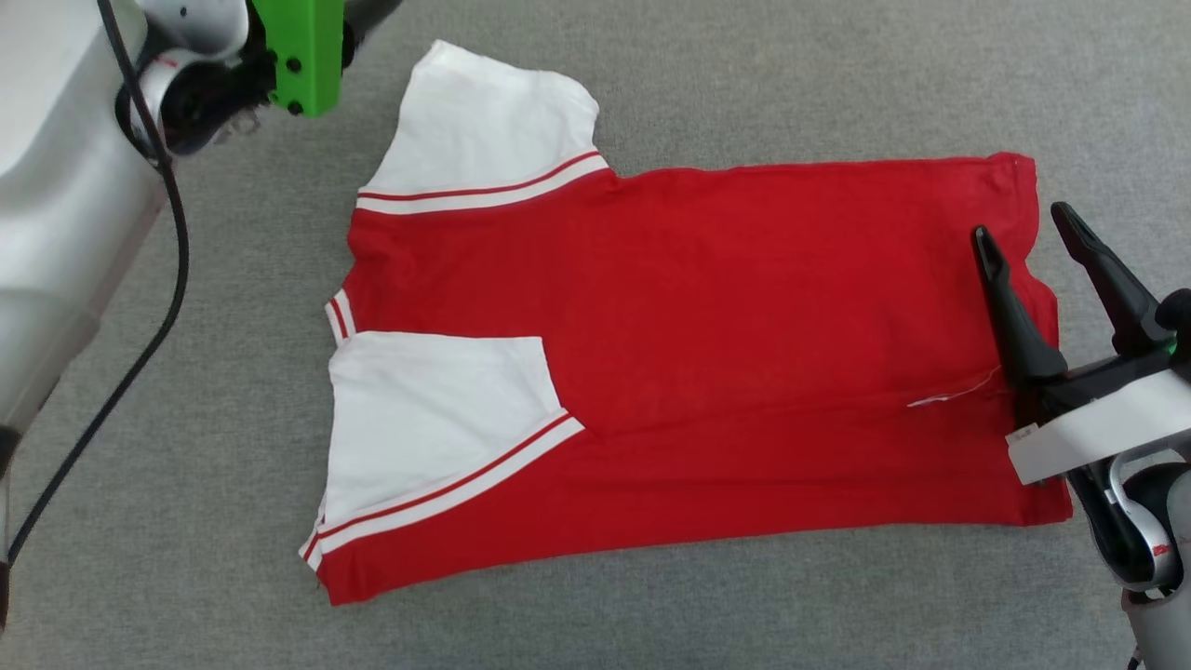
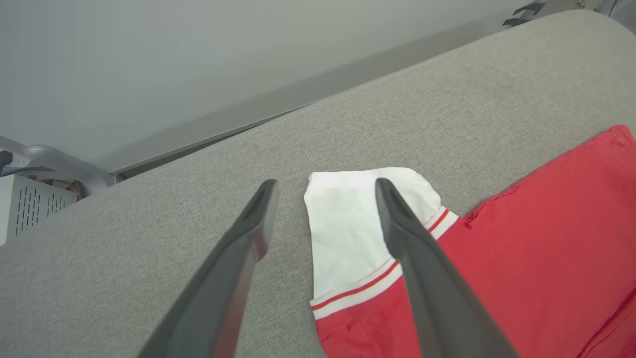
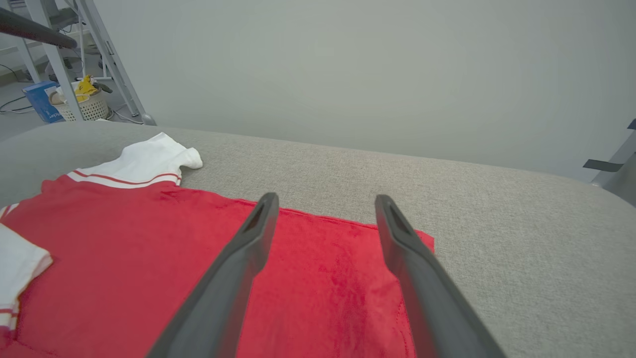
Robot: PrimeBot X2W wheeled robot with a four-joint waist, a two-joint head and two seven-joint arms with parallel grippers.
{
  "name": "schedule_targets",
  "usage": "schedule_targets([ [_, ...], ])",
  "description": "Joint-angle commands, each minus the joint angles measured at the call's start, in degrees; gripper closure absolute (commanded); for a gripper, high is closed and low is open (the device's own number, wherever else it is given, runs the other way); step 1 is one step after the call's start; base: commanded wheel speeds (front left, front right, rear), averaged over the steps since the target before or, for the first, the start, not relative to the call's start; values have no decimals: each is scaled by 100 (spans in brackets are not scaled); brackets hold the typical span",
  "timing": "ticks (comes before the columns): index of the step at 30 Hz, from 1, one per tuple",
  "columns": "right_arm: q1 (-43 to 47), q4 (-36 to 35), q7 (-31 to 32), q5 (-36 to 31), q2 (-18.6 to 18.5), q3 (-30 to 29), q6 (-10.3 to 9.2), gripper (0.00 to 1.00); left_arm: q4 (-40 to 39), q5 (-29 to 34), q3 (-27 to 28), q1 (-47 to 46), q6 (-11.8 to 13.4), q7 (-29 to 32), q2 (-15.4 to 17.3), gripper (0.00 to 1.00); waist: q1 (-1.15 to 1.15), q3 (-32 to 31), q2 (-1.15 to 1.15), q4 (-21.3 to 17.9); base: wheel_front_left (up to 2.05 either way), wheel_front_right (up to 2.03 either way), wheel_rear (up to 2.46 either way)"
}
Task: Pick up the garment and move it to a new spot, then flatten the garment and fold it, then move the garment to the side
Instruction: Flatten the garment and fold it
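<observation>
The garment (image 1: 744, 307) lies flat on the grey padded surface (image 1: 744, 74), collar end to the left and hem to the right. Its near long edge is folded up over the body, with one white sleeve (image 1: 437, 419) lying on top. The other white sleeve (image 1: 484, 121) sticks out at the far left. My right gripper (image 1: 1023, 233) is open over the hem's far right corner, one finger above red cloth, nothing between the fingers. In the right wrist view the right gripper (image 3: 325, 199) spans that hem edge. My left gripper (image 2: 325, 185) hangs open above the far sleeve (image 2: 348, 223).
My left arm's green mount (image 1: 302, 51) and a black cable (image 1: 172, 279) are at the top left, beside my pale body (image 1: 56, 233). Off the surface stand a basket (image 3: 82, 104), a blue box (image 3: 42, 102) and metal frame legs (image 3: 114, 59). A white vented box (image 2: 30, 206) stands at the surface's end.
</observation>
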Motion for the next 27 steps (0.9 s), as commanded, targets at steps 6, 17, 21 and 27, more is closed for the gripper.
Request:
schedule_targets([
  [6, -398, -238, -83, -154, 96, 122, -4, 0, 565, 95, -274, -803, -60, 1013, -210, 0, -1, 1093, 0, -467, 0, 0, 0],
  [17, -601, -290, -157, -168, 102, 198, -4, 0, 1220, 509, -847, -818, -177, 1279, -334, 0, -1, 1435, 0, -605, 0, 0, 0],
  [21, -603, -261, -183, -151, 100, 213, -4, 0, 1363, 467, -975, -724, -222, 1406, -349, 0, -1, 1433, 0, -607, 0, 0, 0],
  [27, -633, -208, -204, -144, 55, 146, -4, 0, 1402, 410, -985, -662, -255, 989, -345, 100, -1, 1222, 0, -537, 0, 0, 0],
])
